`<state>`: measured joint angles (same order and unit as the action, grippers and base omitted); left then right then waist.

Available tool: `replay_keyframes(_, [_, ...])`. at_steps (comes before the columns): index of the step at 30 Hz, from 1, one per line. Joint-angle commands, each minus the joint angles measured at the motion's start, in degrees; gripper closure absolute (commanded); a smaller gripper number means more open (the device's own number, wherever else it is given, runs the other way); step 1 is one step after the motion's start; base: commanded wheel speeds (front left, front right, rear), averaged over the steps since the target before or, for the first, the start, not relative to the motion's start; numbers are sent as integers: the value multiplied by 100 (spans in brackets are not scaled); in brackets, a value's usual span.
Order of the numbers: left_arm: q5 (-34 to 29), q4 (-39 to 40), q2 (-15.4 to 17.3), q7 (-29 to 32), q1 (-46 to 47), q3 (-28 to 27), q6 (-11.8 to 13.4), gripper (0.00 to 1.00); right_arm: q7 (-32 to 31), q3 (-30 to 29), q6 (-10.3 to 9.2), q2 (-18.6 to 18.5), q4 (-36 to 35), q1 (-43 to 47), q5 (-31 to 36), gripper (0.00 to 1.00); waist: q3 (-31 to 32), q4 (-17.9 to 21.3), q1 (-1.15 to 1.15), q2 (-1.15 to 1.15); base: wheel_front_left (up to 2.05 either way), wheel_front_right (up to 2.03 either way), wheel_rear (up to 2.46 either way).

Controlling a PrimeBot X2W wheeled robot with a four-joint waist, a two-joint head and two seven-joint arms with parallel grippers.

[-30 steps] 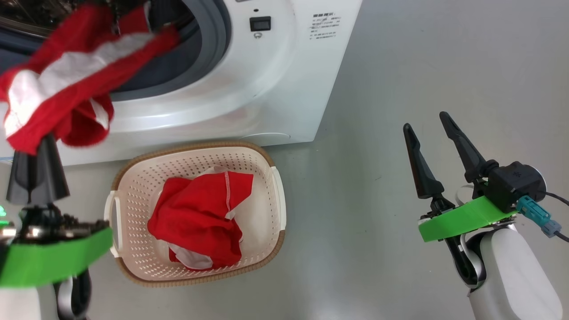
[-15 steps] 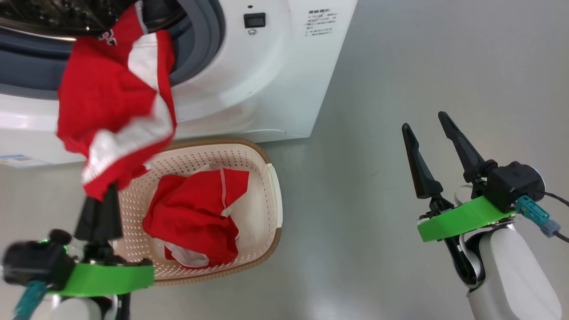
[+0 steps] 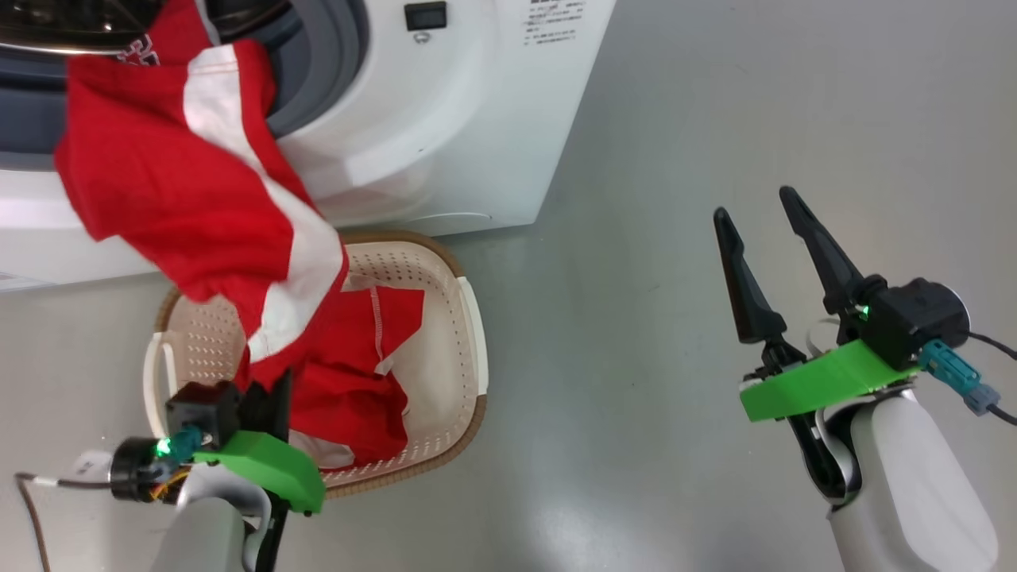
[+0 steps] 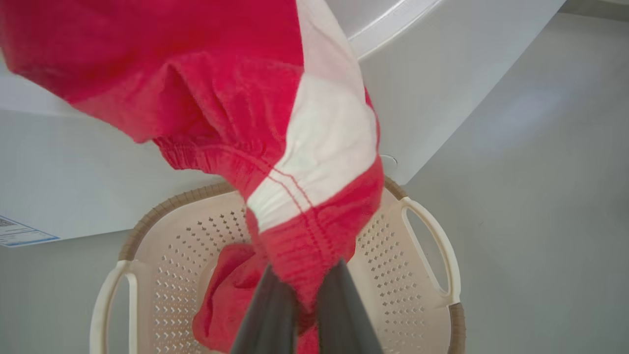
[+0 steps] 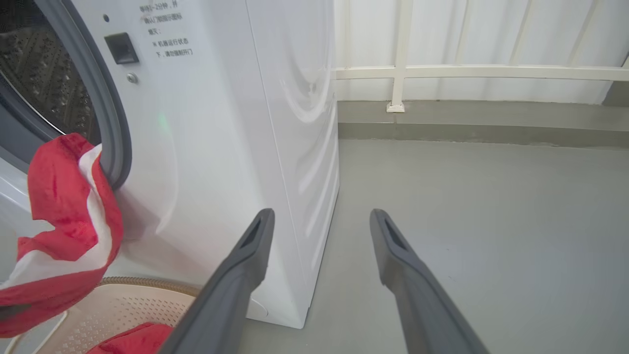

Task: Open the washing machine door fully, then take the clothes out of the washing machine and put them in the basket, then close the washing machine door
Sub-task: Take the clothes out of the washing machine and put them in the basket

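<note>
Red fabric is drawing my eye first in the head view: a red garment (image 3: pixel 183 191) with a broad white stripe is stretching from the mouth of the washing machine (image 3: pixel 445 119) down over the basket (image 3: pixel 470 318). The basket is sitting on the grey floor (image 3: pixel 715 119), right against the machine's front. My left gripper (image 3: pixel 270 389) is hovering over the basket's near side, its fingers pressing together on the garment's lower end. A second red garment (image 3: pixel 357 381) is lying inside the basket. My right gripper (image 3: pixel 753 202) is hanging well to the basket's right, fingers spread and gripping nothing.

In the left wrist view, the fingers (image 4: pixel 265 314) are pinching the garment's (image 4: pixel 221 98) elastic hem directly above the basket (image 4: pixel 172 201), and the second garment (image 4: pixel 221 300) is lying below them.

In the right wrist view, the spread fingers (image 5: pixel 236 275) are pointing past the machine's (image 5: pixel 221 123) corner. The garment (image 5: pixel 64 206) is trailing from the grey gasket (image 5: pixel 115 137) above the basket (image 5: pixel 123 305).
</note>
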<state>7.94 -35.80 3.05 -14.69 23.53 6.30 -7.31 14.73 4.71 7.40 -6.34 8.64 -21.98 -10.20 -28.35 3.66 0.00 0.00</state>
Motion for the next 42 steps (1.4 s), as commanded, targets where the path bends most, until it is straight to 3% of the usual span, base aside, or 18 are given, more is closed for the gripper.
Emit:
replay_keyframes(1, [-45,-57,123,-30,80,-139,-8,100,27,132,9,56,-150,-36,9,0,-36,50,0,0,0,0,0])
replay_keyframes(13, [65,-2307,162,-30,914,431,-16,100,27,255,9,139,-138,-161,9,0,-244,263,0,0,0,0,0])
replay_keyframes(20, [352,-3081,292,-30,1386,790,-17,97,27,315,9,160,-153,-248,19,0,-415,348,0,0,0,0,0])
replay_keyframes(21, [396,-3165,317,-30,1453,817,-17,70,27,322,9,161,-157,-261,22,0,-441,361,0,0,0,0,0])
replay_keyframes(22, [444,-3231,339,-30,1517,837,-17,5,27,330,9,163,-162,-274,25,0,-468,374,0,0,0,0,0])
replay_keyframes(23, [488,-3277,359,-30,1577,859,-17,0,27,337,9,166,-166,-288,28,0,-495,386,0,0,0,0,0])
replay_keyframes(42, [1048,-3467,568,-30,1941,1251,-17,0,27,330,9,196,-181,-394,57,0,-694,404,0,0,0,0,0])
